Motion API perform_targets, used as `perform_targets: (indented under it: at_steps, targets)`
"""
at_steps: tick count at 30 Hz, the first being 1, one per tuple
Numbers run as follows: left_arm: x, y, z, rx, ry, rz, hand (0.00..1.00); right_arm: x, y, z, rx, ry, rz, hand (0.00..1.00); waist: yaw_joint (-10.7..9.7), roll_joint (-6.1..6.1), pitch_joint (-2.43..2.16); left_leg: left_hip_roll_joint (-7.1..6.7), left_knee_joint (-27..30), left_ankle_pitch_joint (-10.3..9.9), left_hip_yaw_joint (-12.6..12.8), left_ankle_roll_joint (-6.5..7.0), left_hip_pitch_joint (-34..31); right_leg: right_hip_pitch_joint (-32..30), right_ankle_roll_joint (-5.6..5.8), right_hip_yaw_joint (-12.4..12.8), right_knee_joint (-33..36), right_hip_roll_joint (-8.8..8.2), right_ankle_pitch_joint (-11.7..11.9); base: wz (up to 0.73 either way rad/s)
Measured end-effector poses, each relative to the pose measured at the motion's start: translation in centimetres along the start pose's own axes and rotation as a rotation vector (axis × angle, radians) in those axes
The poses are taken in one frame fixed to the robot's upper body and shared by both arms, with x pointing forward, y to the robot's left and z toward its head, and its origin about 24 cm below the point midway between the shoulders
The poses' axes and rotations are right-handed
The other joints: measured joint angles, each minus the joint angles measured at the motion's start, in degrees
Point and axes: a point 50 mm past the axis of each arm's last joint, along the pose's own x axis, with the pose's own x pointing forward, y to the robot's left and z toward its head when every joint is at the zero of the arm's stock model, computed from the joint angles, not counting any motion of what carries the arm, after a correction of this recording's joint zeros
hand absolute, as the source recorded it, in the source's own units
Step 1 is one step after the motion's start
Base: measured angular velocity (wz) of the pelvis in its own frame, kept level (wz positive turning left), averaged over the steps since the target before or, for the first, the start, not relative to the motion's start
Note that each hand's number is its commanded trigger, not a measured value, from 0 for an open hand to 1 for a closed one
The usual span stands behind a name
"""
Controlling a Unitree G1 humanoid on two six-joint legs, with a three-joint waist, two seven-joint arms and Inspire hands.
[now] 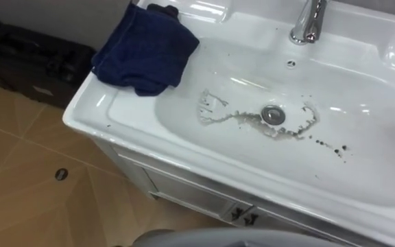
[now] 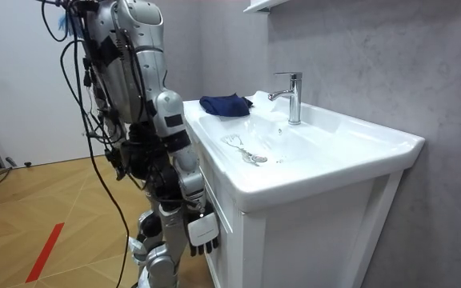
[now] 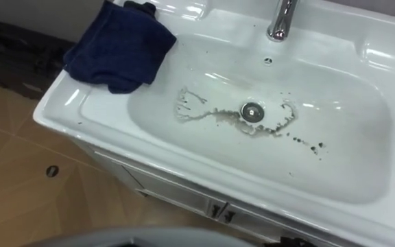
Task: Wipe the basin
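Note:
The white basin (image 1: 362,175) lies before me, with brown dirty streaks (image 1: 290,130) curling around its metal drain (image 1: 273,114) and dark specks trailing to the right. A crumpled dark blue cloth (image 1: 146,48) rests on the basin's left rim, partly hanging over the bowl's edge. In the room view I stand close against the front of the basin (image 2: 326,172), with the cloth (image 2: 224,105) at its far end. My right hand (image 2: 202,232) hangs low beside the cabinet with relaxed fingers, holding nothing.
A chrome faucet (image 1: 308,22) stands at the back of the basin in the middle. White cabinet doors with dark handles (image 1: 244,215) sit under the rim. Dark cases (image 1: 36,62) stand on the wooden floor to the left.

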Motion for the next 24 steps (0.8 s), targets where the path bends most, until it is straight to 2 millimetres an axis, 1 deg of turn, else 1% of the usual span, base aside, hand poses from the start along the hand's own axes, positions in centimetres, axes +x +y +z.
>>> perform_targets:
  at_steps: [1, 2, 3, 4, 6, 7, 9, 10, 12, 13, 15, 16, 18, 19, 21, 22, 24]
  targets:
    - [0.0, 0.3, 0.5, -0.016, -0.023, 0.021, 0.00, 0.0, -0.2, -0.2, 0.006, 0.003, -0.004, 0.00, 0.29, 0.11, 0.00, -0.07, -0.01, 0.02, -0.31, 0.03, -0.01, 0.04, 0.00, -0.14, 0.07, -0.04, 0.00, 0.22]
    - [0.0, 0.7, 1.5, -0.043, -0.070, 0.062, 0.00, -0.1, -0.4, -0.4, 0.019, 0.008, -0.011, 0.00, 1.14, 0.42, 0.01, -0.13, -0.02, 0.09, -0.63, 0.12, 0.00, 0.02, 0.00, -0.13, 0.19, -0.08, 0.00, 0.13]
    - [-0.1, 1.2, 2.6, -0.082, -0.109, 0.101, 0.00, -0.2, -0.5, -0.6, 0.035, 0.010, -0.018, 0.00, 1.61, 0.69, 0.04, -0.22, 0.05, 0.10, -0.71, 0.15, -0.08, -0.01, 0.00, -0.22, 0.06, -0.11, 0.00, 0.09]
    - [-0.1, 1.5, 3.2, -0.109, -0.131, 0.121, 0.00, -0.2, -0.6, -0.7, 0.038, 0.009, -0.021, 0.00, 1.76, 0.83, 0.11, -0.24, 0.09, 0.11, -0.75, 0.16, -0.22, -0.02, 0.00, -0.24, 0.08, -0.11, 0.00, 0.05]
    - [-0.5, 2.8, 5.9, -0.185, -0.237, 0.208, 0.00, -0.4, -1.2, -0.9, 0.038, 0.004, -0.037, 0.00, 2.22, 1.32, 0.06, -0.27, 0.03, 0.11, -0.86, 0.16, -0.44, -0.11, 0.00, -0.17, 0.08, -0.11, 0.00, 0.00]
    - [-0.7, 3.1, 6.6, -0.205, -0.271, 0.230, 0.00, -0.4, -1.4, -0.9, 0.036, 0.004, -0.043, 0.00, 2.43, 1.46, 0.06, -0.27, 0.02, 0.10, -0.83, 0.16, -0.41, -0.13, 0.00, -0.16, 0.07, -0.11, 0.00, 0.00]
    - [-2.1, 3.8, 10.3, -0.256, -0.439, 0.295, 0.00, -0.6, -1.9, -1.3, 0.022, 0.009, -0.059, 0.00, 3.69, 1.85, 0.09, -0.30, -0.03, 0.11, -0.77, 0.16, -0.53, -0.36, 0.00, -0.19, 0.10, -0.15, 0.00, 0.00]
    - [-2.6, 4.0, 11.3, -0.270, -0.488, 0.311, 0.00, -0.6, -2.0, -1.3, 0.019, 0.010, -0.061, 0.00, 3.83, 1.89, 0.05, -0.29, 0.08, 0.11, -0.75, 0.16, -0.54, -0.53, 0.00, -0.17, 0.16, -0.15, 0.00, 0.00]
    - [-4.7, 4.7, 14.7, -0.301, -0.660, 0.365, 0.00, -0.7, -2.2, -1.3, -0.011, 0.010, -0.066, 0.00, 4.03, 2.07, 0.04, -0.29, 0.95, 0.14, -0.78, 0.16, -1.07, -0.95, 0.00, -0.40, 0.18, -0.15, 0.00, 0.00]
    - [-5.2, 4.8, 15.5, -0.303, -0.700, 0.378, 0.00, -0.7, -2.2, -1.3, -0.021, 0.009, -0.068, 0.00, 4.19, 2.11, 0.04, -0.29, 1.00, 0.14, -0.78, 0.16, -1.17, -1.01, 0.00, -0.40, 0.20, -0.16, 0.00, 0.00]
    - [-7.5, 5.6, 18.3, -0.335, -0.845, 0.426, 0.00, -0.8, -2.4, -1.1, -0.061, 0.006, -0.073, 0.00, 4.43, 2.21, 0.00, -0.28, 1.21, 0.14, -0.68, 0.16, -1.44, -1.28, -0.01, -0.12, 0.17, -0.17, 0.00, -0.05]
    - [-8.1, 5.8, 19.0, -0.338, -0.882, 0.439, 0.00, -0.8, -2.4, -1.1, -0.072, 0.007, -0.074, 0.00, 4.44, 2.10, -0.05, -0.29, 1.20, 0.14, -0.65, 0.16, -1.40, -1.27, -0.01, -0.11, 0.12, -0.19, 0.00, -0.04]
    - [-10.8, 6.0, 21.2, -0.392, -1.033, 0.458, 0.00, -0.8, -2.4, -1.2, -0.101, 0.012, -0.076, 0.00, 4.43, 2.28, 0.04, -0.31, 1.33, 0.15, -0.71, 0.17, -1.29, -1.05, 0.00, -0.12, 0.13, -0.22, 0.00, 0.00]
    - [-11.5, 6.0, 21.7, -0.402, -1.069, 0.462, 0.00, -0.8, -2.4, -1.1, -0.106, 0.012, -0.077, 0.00, 4.37, 2.28, 0.04, -0.31, 1.33, 0.15, -0.74, 0.17, -1.29, -1.04, -0.01, -0.12, 0.15, -0.21, 0.00, 0.00]
    - [-13.8, 6.1, 23.5, -0.413, -1.197, 0.497, 0.00, -0.8, -2.4, -1.0, -0.111, 0.004, -0.076, 0.00, 4.18, 2.36, 0.03, -0.28, 1.42, 0.16, -0.75, 0.17, -1.15, -0.89, 0.00, -0.06, 0.19, -0.18, 0.00, 0.00]
    - [-14.3, 6.2, 23.8, -0.418, -1.223, 0.501, 0.00, -0.8, -2.4, -1.0, -0.114, 0.001, -0.075, 0.00, 4.09, 2.37, 0.03, -0.25, 1.39, 0.16, -0.74, 0.16, -1.11, -0.90, 0.00, -0.05, 0.21, -0.17, 0.00, -0.04]
    - [-16.6, 6.2, 24.7, -0.388, -1.336, 0.549, 0.00, -0.8, -2.4, -0.9, -0.130, -0.001, -0.070, 0.00, 3.31, 2.32, 0.05, -0.26, 0.76, 0.20, -0.72, 0.12, -0.98, -0.90, -0.01, -0.04, 0.15, -0.14, 0.00, -0.03]
